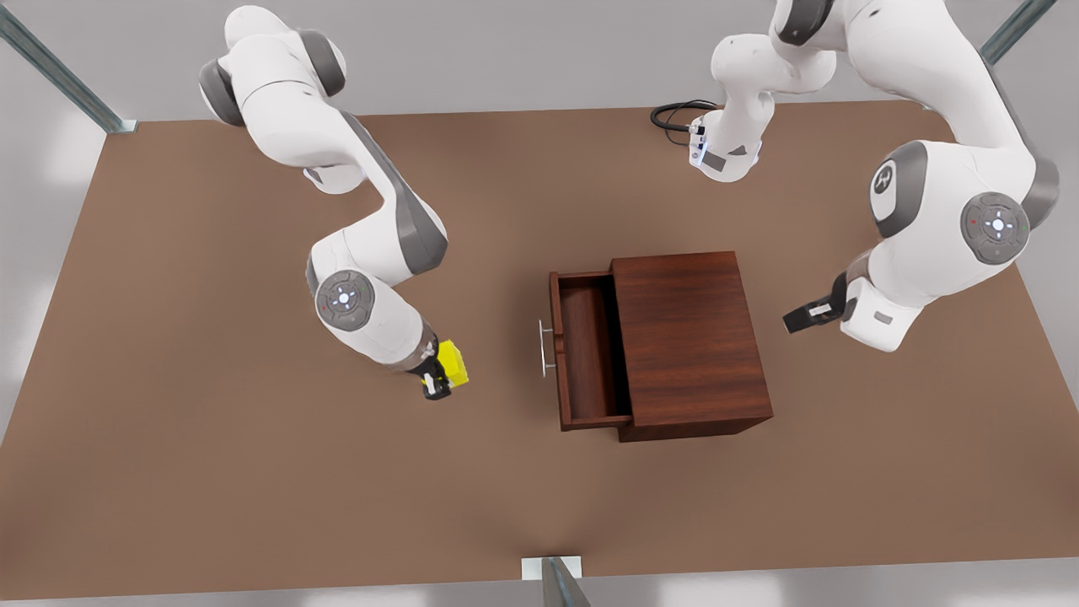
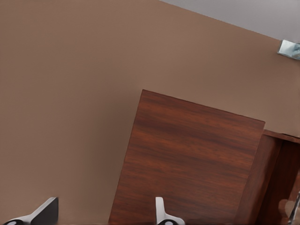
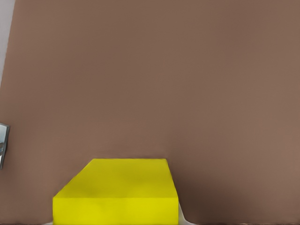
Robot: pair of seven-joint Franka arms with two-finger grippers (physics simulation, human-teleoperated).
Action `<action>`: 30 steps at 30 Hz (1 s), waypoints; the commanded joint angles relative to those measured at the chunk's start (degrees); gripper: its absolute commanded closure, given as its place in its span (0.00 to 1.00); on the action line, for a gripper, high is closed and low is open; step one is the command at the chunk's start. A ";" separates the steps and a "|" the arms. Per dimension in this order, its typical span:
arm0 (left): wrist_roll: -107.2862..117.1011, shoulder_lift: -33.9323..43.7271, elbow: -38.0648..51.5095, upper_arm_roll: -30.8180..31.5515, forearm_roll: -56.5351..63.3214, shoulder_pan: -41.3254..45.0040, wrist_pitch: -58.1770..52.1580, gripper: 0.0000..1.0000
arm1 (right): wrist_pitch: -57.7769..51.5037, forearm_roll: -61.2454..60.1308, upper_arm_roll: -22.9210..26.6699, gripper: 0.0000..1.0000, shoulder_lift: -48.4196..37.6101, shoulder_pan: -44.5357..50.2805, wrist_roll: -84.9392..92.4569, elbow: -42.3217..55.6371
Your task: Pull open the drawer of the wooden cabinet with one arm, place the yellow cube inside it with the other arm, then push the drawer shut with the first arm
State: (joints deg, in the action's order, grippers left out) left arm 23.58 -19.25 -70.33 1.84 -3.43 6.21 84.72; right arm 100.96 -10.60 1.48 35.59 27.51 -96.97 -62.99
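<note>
Streaked reddish wood cabinet [image 1: 687,337], boxy; plain yellow cube [image 1: 453,363] in right gripper [image 1: 438,375].

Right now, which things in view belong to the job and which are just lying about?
Job:
- drawer, pulled open
- wooden cabinet
- yellow cube, held in right claw
- left claw, open, waiting beside the cabinet

Lying about:
- black cable at table's far edge

Brown table [image 1: 253,472], wooden cabinet [image 1: 687,337] standing on it, black cable [image 1: 674,114] at far edge
</note>
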 commanded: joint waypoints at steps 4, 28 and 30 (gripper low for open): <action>-27.45 0.27 -0.25 2.99 0.44 -4.10 -2.02 0.00 | -0.77 -1.18 -2.36 0.39 2.64 2.46 -33.46 3.31; -27.19 3.52 -6.58 2.82 1.32 -5.60 -0.88 0.00 | 18.83 -2.59 -3.32 0.39 17.58 15.03 -49.81 13.42; -27.19 3.52 -6.58 2.82 1.32 -5.60 -0.79 0.00 | 19.80 -2.59 -3.24 0.39 17.76 15.47 -49.72 13.41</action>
State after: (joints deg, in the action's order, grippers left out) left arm 1.43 -15.80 -76.93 4.63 -2.25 0.64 83.33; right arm 119.19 -12.82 -1.74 53.37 42.95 -135.78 -49.66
